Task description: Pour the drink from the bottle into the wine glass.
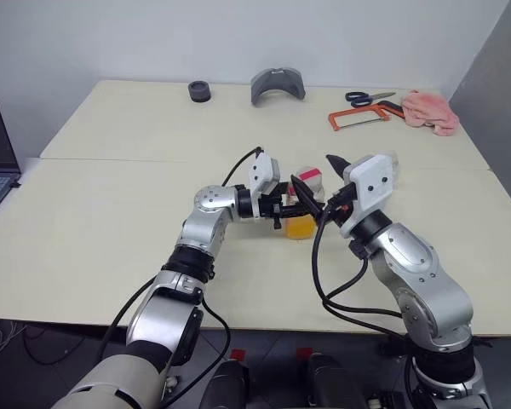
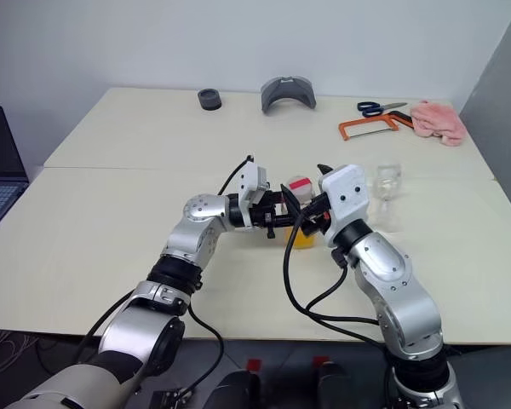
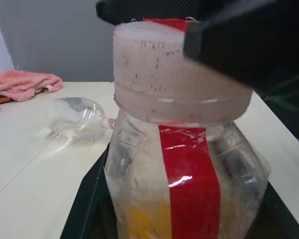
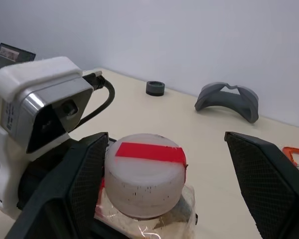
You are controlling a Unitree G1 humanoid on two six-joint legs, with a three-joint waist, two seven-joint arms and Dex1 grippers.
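Left wrist view has the left gripper (image 2: 283,210) clamped on the small clear plastic bottle (image 3: 184,164) with red label strip, its bottom cut off, while the right gripper's (image 4: 162,169) spread fingers straddle the cap (image 4: 145,172), contact unclear.

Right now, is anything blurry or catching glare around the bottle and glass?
Left wrist view: the wine glass is soft and out of focus, and glare streaks the bottle along its red label. Right wrist view: the cap is sharp. Head views: even light, soft shadows.
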